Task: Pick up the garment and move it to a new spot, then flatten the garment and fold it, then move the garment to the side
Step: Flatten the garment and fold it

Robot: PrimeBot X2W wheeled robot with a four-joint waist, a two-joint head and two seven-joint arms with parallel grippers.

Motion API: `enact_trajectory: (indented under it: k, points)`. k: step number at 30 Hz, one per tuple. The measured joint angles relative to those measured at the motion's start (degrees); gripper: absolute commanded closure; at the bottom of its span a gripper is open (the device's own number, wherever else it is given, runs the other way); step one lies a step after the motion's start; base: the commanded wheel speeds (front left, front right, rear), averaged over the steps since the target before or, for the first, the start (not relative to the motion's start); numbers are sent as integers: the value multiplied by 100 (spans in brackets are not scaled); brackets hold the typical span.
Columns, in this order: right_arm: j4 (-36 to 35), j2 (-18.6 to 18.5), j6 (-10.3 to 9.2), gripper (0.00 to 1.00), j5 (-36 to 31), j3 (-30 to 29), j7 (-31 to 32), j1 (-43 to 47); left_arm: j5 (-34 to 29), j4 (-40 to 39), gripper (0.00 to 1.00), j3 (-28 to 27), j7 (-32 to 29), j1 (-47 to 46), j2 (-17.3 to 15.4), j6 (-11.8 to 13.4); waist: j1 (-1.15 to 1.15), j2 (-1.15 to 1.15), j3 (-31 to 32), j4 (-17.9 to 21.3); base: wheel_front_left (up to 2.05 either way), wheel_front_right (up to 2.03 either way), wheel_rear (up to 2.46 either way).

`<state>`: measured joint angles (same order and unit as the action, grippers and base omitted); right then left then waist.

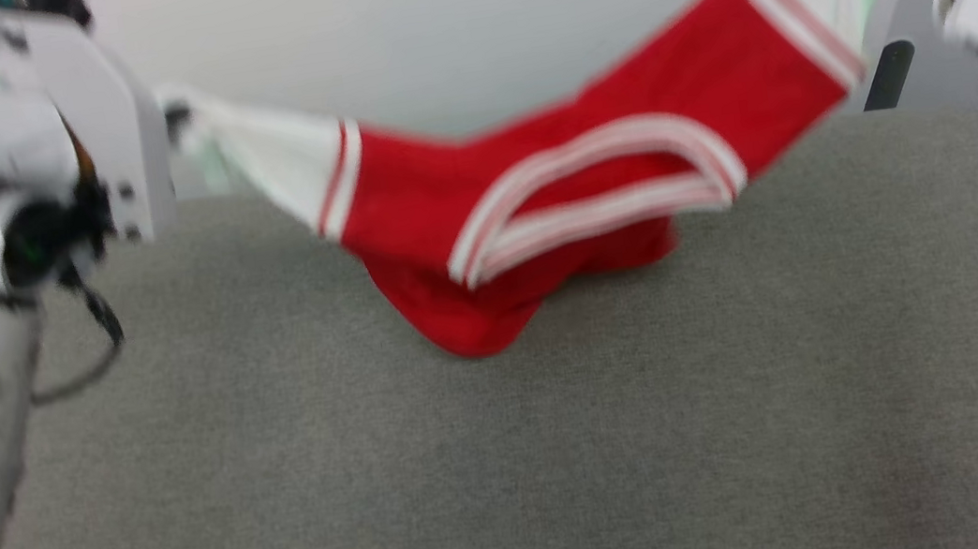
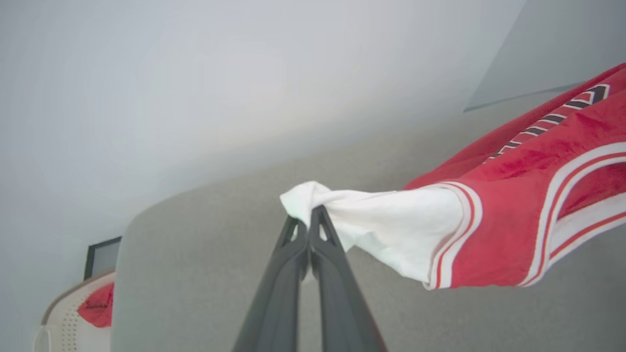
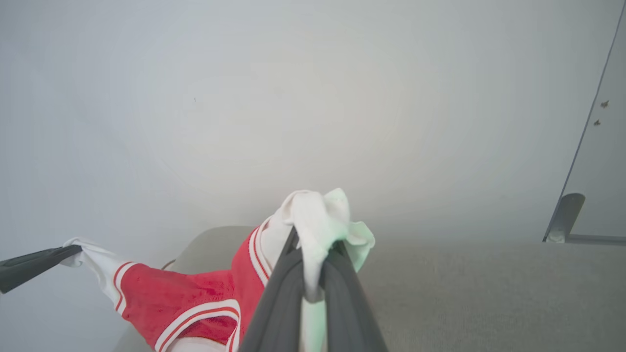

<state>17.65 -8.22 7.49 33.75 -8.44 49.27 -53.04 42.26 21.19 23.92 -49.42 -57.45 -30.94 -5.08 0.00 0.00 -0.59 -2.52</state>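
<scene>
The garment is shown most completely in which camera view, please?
The head view: the garment spans sleeve to sleeve, though blurred. The left wrist view shows one white sleeve pinched by the left gripper; the right wrist view, the other sleeve in the right gripper.

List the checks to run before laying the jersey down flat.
1. Left gripper shut on a white sleeve: ok.
2. Right gripper shut on the other sleeve: ok.
3. Jersey stretched taut between them: not ok, its middle sags.
4. Both ends level: not ok, the right end hangs higher in the head view.
5. Lowest fold clear of the grey surface: cannot tell, blurred.
</scene>
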Motion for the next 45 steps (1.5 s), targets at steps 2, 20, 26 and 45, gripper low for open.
enact_trajectory:
  k: [2,20,26,45]
  points:
    - [222,8,0,100,-118,25,-242,-387,-175,225,100,27,248,-387,57,-31,0,0,61,3,0,0,0]
    - [2002,-229,0,100,-143,1201,-2524,-2139,-933,2235,100,376,2628,-2415,554,-205,0,0,2,59,0,0,0]
    - [2080,-522,0,100,-202,1596,-3393,-2657,-1092,2455,100,461,3352,-3087,537,-223,0,0,-397,56,0,0,0]
    - [2899,-1157,3,100,-2288,2218,-6424,-5307,-1395,3484,100,180,5821,-6089,1310,-3,0,0,-3211,156,0,0,0]
